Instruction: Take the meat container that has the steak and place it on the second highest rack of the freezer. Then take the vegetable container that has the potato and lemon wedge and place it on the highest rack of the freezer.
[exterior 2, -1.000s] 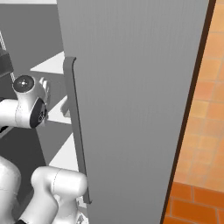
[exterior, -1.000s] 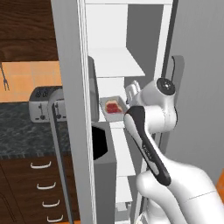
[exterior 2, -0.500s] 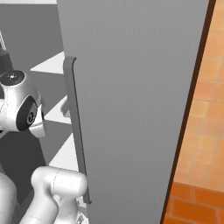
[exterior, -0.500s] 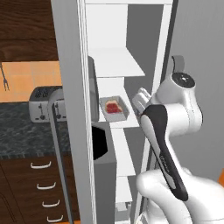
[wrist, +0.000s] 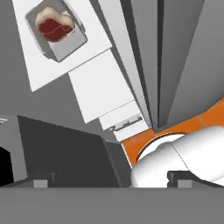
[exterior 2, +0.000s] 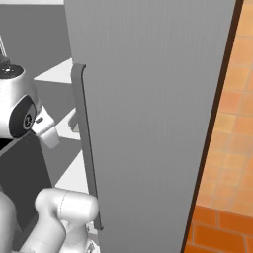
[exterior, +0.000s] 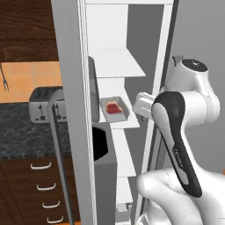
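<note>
Now steak (wrist: 54,28) lies beyond open pincer (wrist: 109,183).

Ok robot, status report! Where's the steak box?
Fingers open, empty. Steak container sits on the second highest rack, steak inside. Nothing in the way.

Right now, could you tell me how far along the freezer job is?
Done, it seems: the meat container with the steak sits on the second highest rack of the freezer. In hand: nothing; the gripper is open, clear of the shelf. Left: the vegetable container must go on the highest rack, which is bare.
</note>
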Robot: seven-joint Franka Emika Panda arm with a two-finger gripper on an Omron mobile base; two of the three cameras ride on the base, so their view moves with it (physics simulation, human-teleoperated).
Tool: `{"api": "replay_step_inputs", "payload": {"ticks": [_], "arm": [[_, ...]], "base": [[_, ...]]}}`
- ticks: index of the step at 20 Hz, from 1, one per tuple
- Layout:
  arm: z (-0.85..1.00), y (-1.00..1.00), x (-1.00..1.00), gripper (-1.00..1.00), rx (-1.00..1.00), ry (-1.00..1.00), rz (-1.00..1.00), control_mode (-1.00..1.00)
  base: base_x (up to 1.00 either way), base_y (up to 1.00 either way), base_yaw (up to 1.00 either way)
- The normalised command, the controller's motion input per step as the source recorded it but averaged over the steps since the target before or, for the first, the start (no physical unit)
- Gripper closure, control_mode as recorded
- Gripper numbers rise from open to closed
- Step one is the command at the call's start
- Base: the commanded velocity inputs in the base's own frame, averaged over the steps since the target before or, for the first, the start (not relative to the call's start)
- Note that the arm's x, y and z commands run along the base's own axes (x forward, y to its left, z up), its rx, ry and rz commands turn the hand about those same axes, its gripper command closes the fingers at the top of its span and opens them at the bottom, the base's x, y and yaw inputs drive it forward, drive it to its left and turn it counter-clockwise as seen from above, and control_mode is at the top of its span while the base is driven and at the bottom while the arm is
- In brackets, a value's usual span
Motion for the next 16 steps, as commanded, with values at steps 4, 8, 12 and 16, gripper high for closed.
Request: {"api": "replay_step_inputs", "payload": {"ticks": [4,8,12,16], "arm": [[-0.03,-0.06,0.00,-1.00,-0.28,-0.01,0.32,-1.00],[-0.06,-0.06,0.00,-1.00,-0.14,0.00,0.15,1.00],[0.00,0.00,0.00,-1.00,0.00,0.00,0.00,1.00],[0.00,0.00,0.00,-1.00,0.00,0.00,0.00,1.00]], "base": [[0.00,0.00,0.00],[-0.10,-0.02,0.03],[-0.96,-0.68,0.22],[-1.00,-0.66,0.59]]}}
